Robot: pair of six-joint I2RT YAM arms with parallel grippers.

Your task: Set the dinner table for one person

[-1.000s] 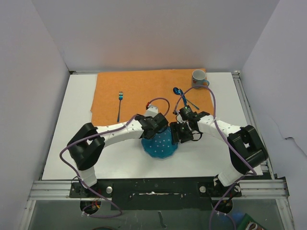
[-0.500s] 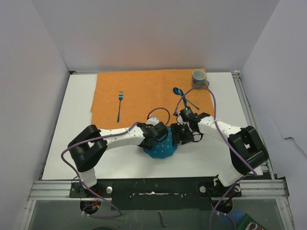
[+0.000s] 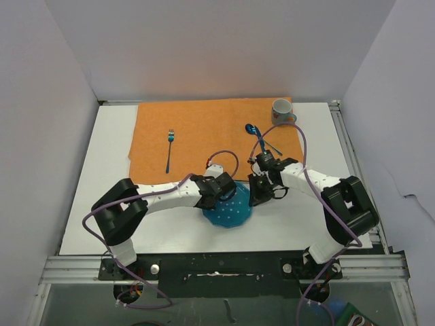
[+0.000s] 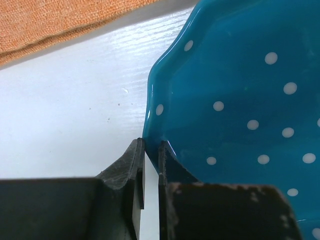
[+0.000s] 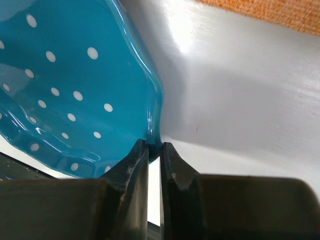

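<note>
Left pincer [image 4: 150, 146] and right pincer [image 5: 154, 148] closed on plate [image 4: 250, 100] (opposite rims)

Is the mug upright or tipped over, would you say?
Upright: the mug on the orange cloth shows its open mouth to the overhead camera.

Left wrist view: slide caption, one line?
Left fingers pinch rim of the teal white-dotted scalloped plate; white tabletop, orange cloth beyond.

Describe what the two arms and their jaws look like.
The left arm and right arm both have white tubular links between bulky black joint housings. A thin purple cable loops loosely along each. The jaws are matte black, flat-faced and slightly scuffed.
</note>
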